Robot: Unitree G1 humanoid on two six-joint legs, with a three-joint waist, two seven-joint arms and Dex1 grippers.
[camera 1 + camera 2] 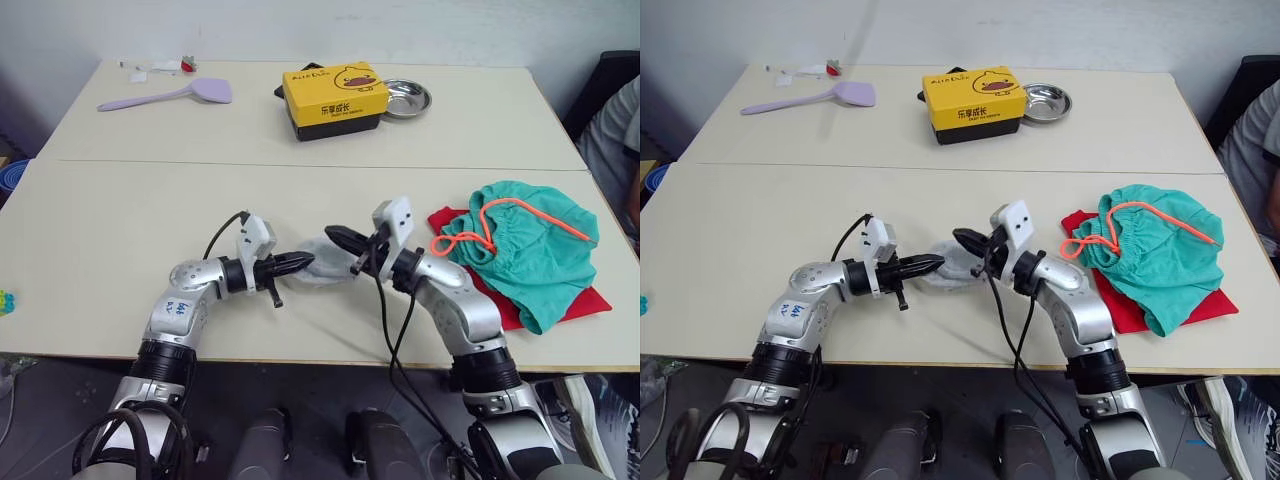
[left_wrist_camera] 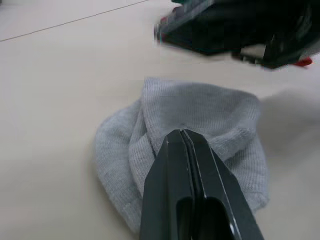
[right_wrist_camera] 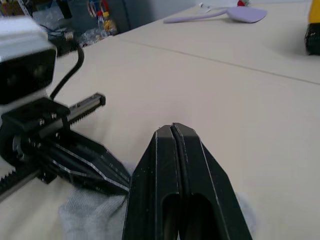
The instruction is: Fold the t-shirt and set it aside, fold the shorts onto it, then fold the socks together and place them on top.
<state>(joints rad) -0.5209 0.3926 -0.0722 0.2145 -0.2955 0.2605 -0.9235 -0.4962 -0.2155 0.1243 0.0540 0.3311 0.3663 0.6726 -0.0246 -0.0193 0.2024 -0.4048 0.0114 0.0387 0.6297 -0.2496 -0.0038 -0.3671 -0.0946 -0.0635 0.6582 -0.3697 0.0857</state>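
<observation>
The socks (image 1: 322,268) lie between both end effectors (fingers pressed together): left end effector (image 1: 300,264); right end effector (image 1: 338,238).

t-shirt (image 1: 583,303) mostly hidden under shorts (image 1: 525,245); person (image 1: 612,140) cut off at right edge.

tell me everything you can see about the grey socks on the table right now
The socks are light grey ribbed knit, soft and bunched into a rounded, folded heap with a layer overlapping on one side. They lie on the beige table near its front edge, between the two arms, apart from the teal shorts. The left gripper and right gripper, both with fingers closed, meet over them from either side; whether either is pinching the fabric cannot be told.
</observation>
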